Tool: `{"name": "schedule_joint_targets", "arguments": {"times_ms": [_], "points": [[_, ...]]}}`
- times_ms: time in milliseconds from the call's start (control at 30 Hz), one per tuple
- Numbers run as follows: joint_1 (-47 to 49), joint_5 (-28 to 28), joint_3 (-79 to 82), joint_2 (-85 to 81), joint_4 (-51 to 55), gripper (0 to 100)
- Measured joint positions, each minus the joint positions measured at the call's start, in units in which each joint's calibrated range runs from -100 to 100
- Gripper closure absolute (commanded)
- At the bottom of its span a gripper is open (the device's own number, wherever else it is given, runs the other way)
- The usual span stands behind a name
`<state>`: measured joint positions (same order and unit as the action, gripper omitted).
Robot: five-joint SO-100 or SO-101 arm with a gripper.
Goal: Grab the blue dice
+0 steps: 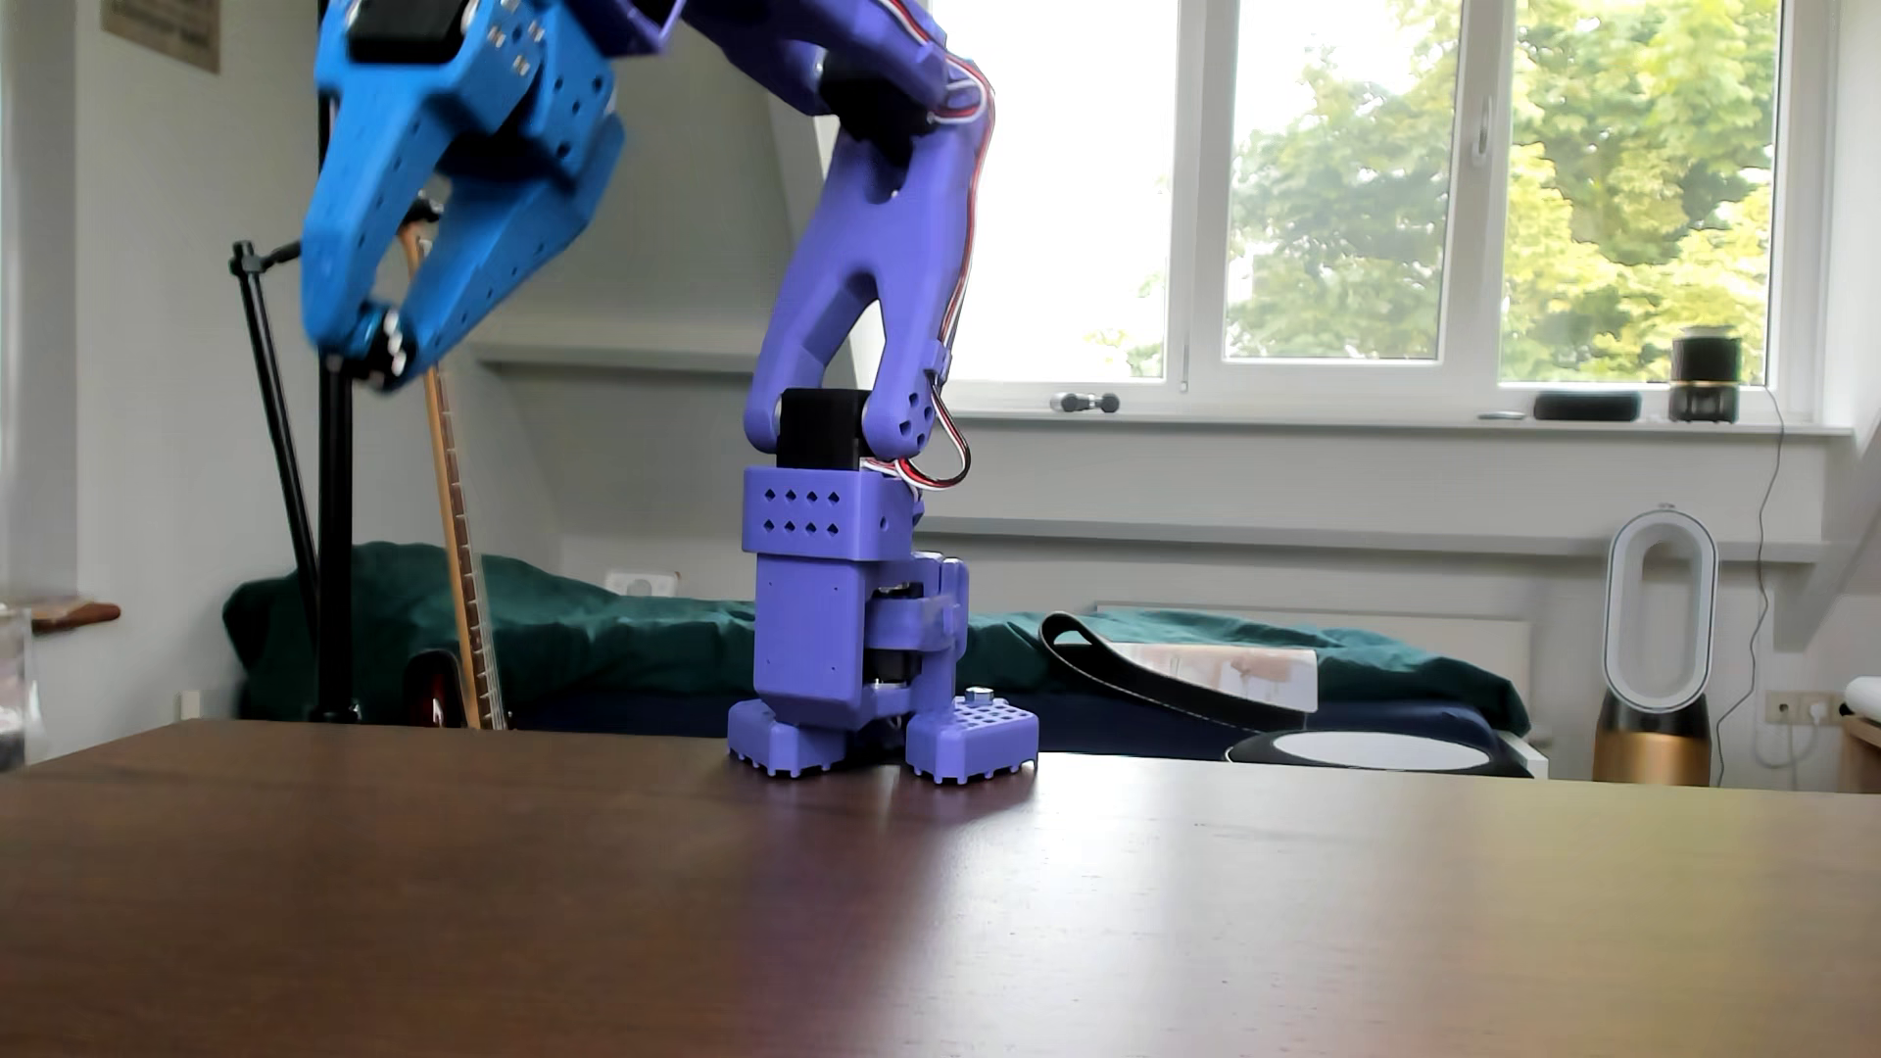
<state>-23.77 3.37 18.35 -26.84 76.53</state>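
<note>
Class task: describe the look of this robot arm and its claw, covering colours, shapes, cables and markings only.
The arm is matte purple plastic with black motor blocks at the joints. Its boxy base has rows of small diamond-shaped holes and stands on gridded feet. Red, white and black cables run down one side. The claw is brighter blue, with two tapering fingers dotted with screw holes.

Purple arm (865,254) rising from its base at frame centre, bending over toward the upper left, bright-blue gripper (372,341) pointing down at left of frame, held high in the air, fingertips closed on a small dark cube (387,346), slightly blurred
</note>
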Motion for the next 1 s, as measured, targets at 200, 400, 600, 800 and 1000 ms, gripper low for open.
{"name": "schedule_joint_targets", "arguments": {"times_ms": [200,400,600,800,1000], "points": [[-2.2,1.4,14.2,-28.7,3.1,98],[-4.1,3.0,25.3,-41.9,2.0,98],[-4.9,3.0,39.8,-42.1,-8.0,98],[-4.5,3.0,44.1,-42.1,-13.5,98],[1.1,3.0,44.1,-42.1,-13.6,98]]}}
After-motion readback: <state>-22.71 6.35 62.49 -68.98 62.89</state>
